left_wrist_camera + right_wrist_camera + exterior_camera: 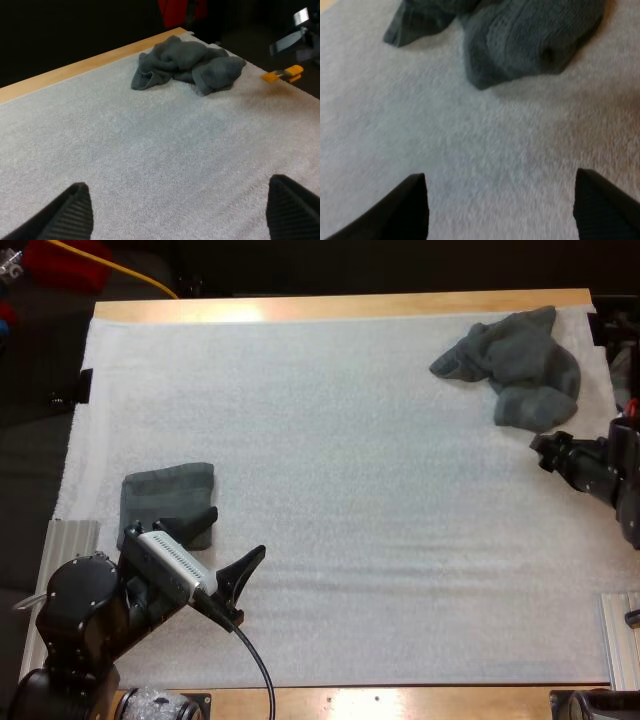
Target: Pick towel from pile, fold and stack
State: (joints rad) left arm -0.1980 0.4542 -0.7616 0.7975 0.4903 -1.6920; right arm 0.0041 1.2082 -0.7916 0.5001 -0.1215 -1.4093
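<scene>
Scanning the scene from the high view: a wooden worktop [330, 308] carries a white mat [350, 490] that covers nearly all of it, with wood showing along the far and near edges. The mat's surface is finely textured and flat, and a metal rail [68, 540] sits at its near left side.

Over to the far right corner, where the crumpled towel [515, 365] [187, 62] [520, 35] lies in a dark grey-green heap! Its long axis runs on a slant, from a tapered end pointing left toward the mat's middle to a rounded lobe nearer the right edge. A second lobe bulges toward the near side.

Down at the near left, a folded towel [160, 495] lies flat, a little longer across than deep, its edges roughly square with the mat.

And the arms: the left gripper [228, 545] [175, 210] sits at the folded towel's near right corner with its jaws spread wide and grasping nothing. One finger overlaps that towel's edge in the high view. The right gripper [545, 450] [500, 210] is just on the near side of the crumpled towel, jaws released, with bare mat between them and the cloth.
</scene>
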